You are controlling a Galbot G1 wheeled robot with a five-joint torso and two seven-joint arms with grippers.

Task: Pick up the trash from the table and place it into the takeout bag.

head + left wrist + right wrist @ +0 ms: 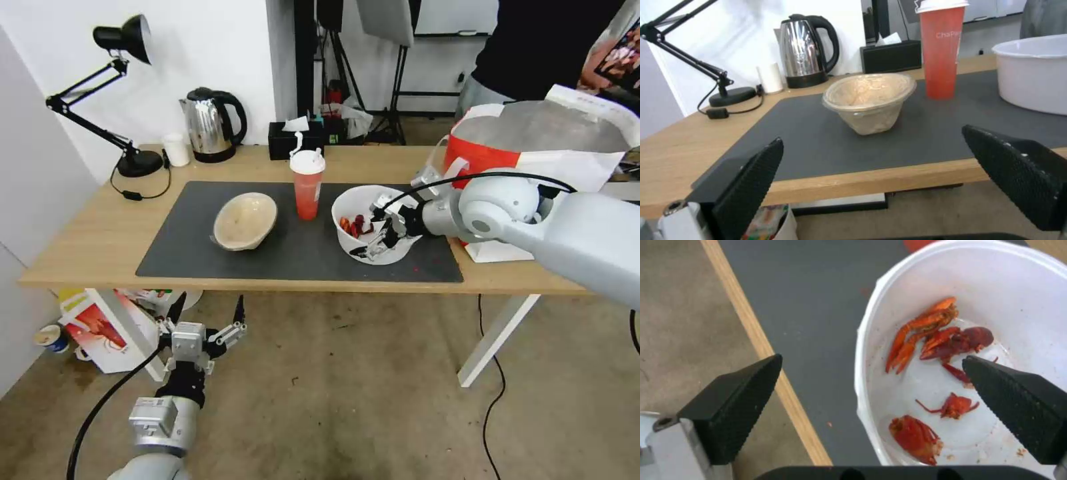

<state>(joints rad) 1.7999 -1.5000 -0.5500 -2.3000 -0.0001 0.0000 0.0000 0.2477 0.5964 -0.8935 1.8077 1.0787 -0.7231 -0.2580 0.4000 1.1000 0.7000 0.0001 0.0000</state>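
White bowl (373, 227) with red scraps (938, 336) sits on the grey mat (293, 247), right end effector (381, 230) over its rim.
Its fingers are spread, one inside, one outside. Left end effector (208, 313) hangs released below the tabletop (100, 233). Bag (533, 153) stands just right.

Steel kettle (212, 125), black desk lamp (113, 93), small white cup (177, 149), black tissue box (296, 140).

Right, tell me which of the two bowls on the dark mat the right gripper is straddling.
The large white round plastic bowl holding red crayfish scraps: the right gripper is open across its rim, one finger inside. The shallow beige bowl sits untouched left of the tall red cup.
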